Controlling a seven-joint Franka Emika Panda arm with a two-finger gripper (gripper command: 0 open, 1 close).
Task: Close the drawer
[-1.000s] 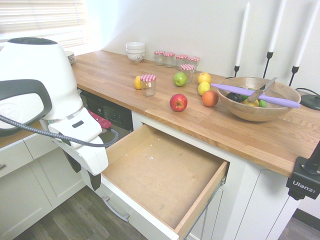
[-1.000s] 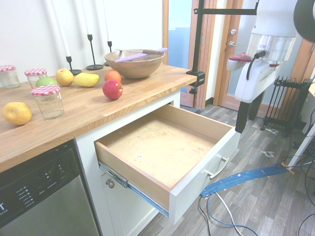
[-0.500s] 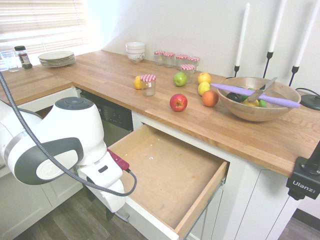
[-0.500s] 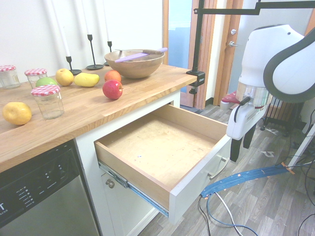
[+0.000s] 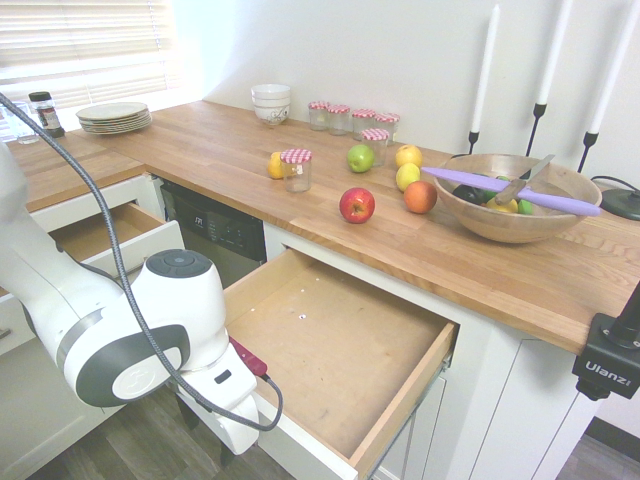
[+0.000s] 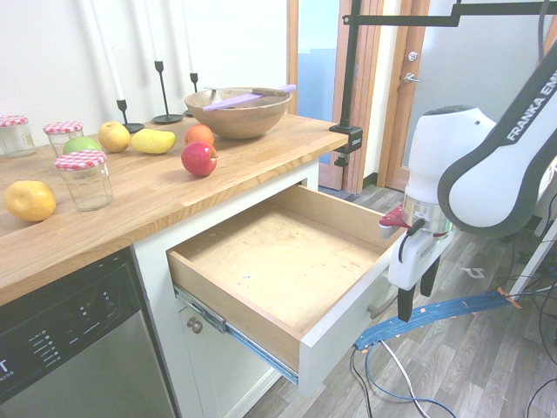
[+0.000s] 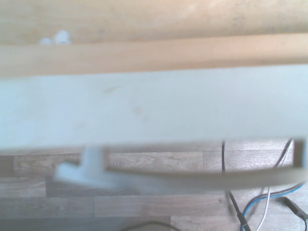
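Now that the arm has dropped from counter height, its spread, empty gripper [image 6: 416,299] hangs just outside the pulled-out drawer [image 6: 287,261] front by the bar handle [image 7: 192,178], ready to push

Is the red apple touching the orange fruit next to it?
Apart. The first exterior view shows bare countertop between the red apple and the orange fruit.

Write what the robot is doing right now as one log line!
phase: approach | drawer: fully open, empty | gripper: open, pointing down beside drawer front, at handle | contact: cannot tell | held: nothing
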